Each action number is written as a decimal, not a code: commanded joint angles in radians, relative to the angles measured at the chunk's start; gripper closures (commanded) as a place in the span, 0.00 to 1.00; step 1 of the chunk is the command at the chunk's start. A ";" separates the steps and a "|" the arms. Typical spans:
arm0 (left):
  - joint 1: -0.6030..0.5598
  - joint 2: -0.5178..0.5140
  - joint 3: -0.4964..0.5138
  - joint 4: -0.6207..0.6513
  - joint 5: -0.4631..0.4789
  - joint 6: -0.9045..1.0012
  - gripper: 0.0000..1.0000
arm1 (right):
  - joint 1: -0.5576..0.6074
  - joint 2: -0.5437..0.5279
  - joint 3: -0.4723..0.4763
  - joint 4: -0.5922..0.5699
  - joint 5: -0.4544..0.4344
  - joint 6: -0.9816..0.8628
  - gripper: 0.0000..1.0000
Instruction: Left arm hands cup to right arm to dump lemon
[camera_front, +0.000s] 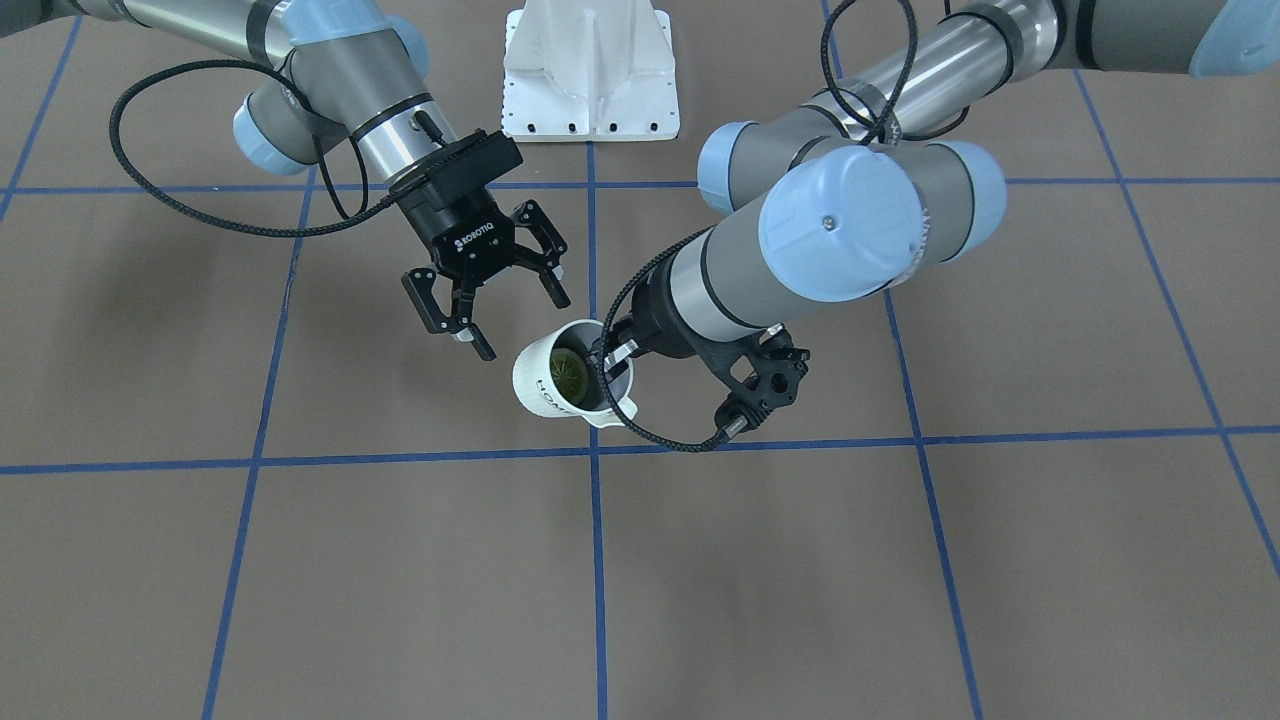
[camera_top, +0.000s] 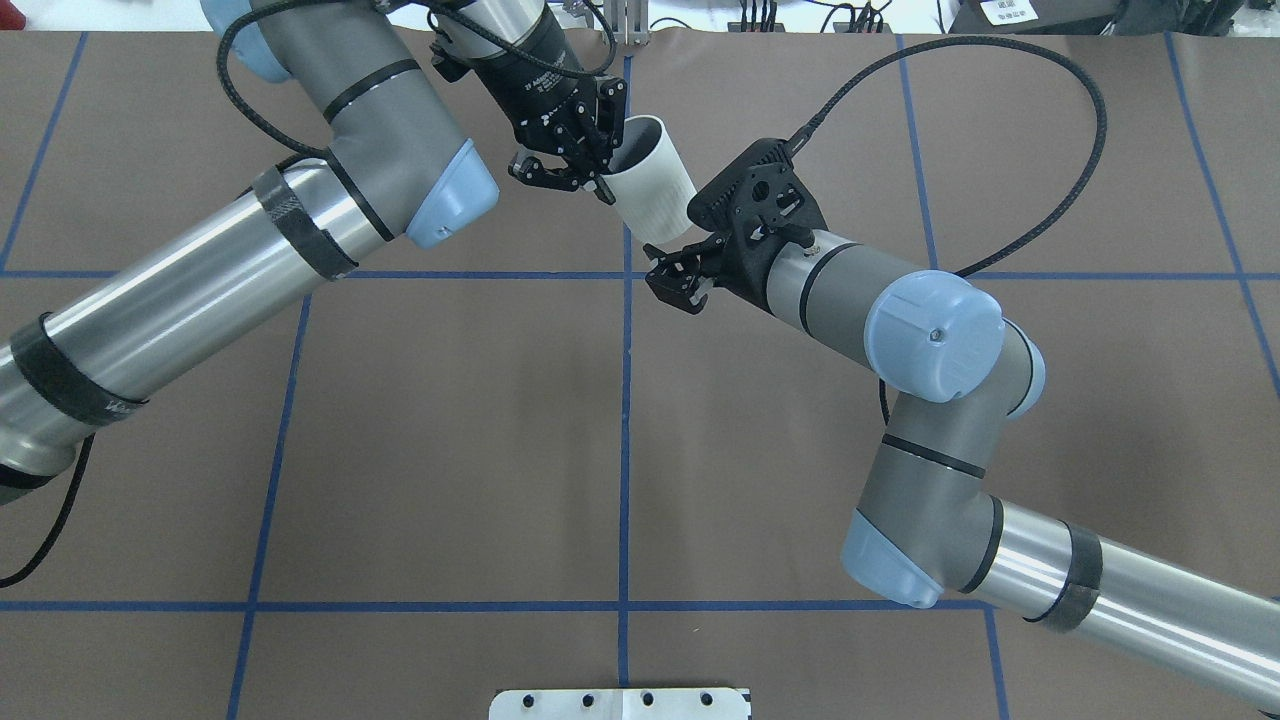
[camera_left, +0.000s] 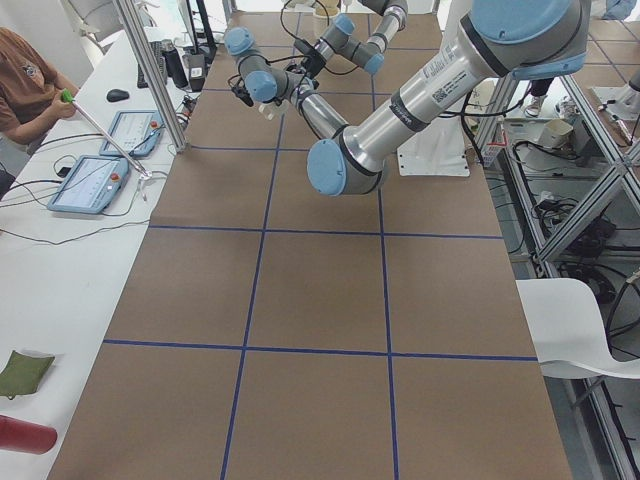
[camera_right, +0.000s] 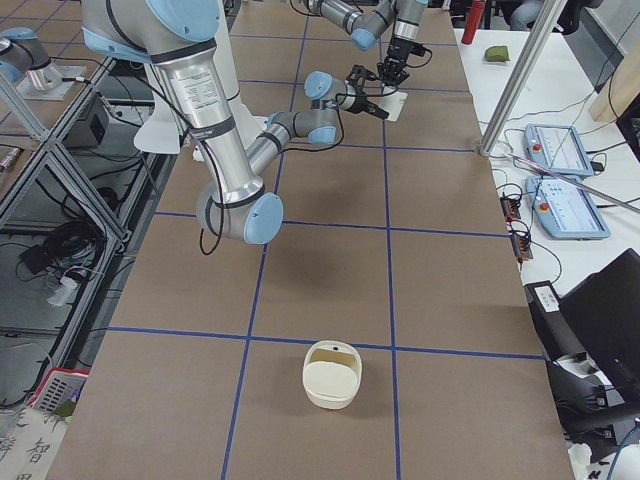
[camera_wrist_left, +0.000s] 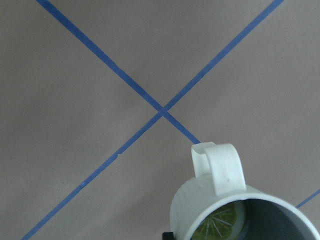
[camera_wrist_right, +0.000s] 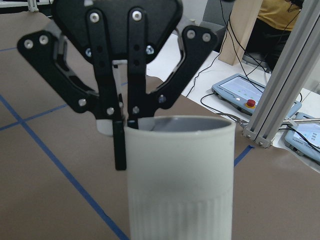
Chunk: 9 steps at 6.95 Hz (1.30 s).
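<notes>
Cup hangs tilted from my left pincer, clamped on its rim alone, held off the bench. That thin hold could twist, and the lemon lying inside might slide out early. My right pincer, spread apart just beside the wall, could knock it loose. White, ribbed low, grey inside, squarish handle.

White cup, yellow-green lemon
</notes>
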 joint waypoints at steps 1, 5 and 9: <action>0.015 -0.006 -0.001 -0.002 -0.002 0.001 1.00 | 0.000 0.002 -0.006 0.000 0.000 0.007 0.01; 0.025 -0.009 -0.018 0.004 -0.043 -0.002 1.00 | 0.000 0.003 -0.016 0.000 -0.002 0.010 0.01; 0.026 -0.009 -0.024 0.003 -0.043 -0.002 1.00 | -0.003 0.003 -0.016 0.000 -0.002 0.010 0.01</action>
